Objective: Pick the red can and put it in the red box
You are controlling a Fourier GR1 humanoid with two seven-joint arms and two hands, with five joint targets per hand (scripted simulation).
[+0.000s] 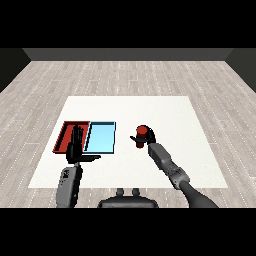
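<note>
Here, the red tray (65,131) and the light blue tray (102,137) are lying side by side on the white table (165,112), touching along one edge. Nothing is showing inside the blue one. The left hand (76,145) is hovering over the red tray with fingers straight and thumb spread, hiding part of its floor. The red can (142,133) is standing upright right of the trays, well apart from them. The right hand (146,139) is curling round it, covering its middle.
</note>
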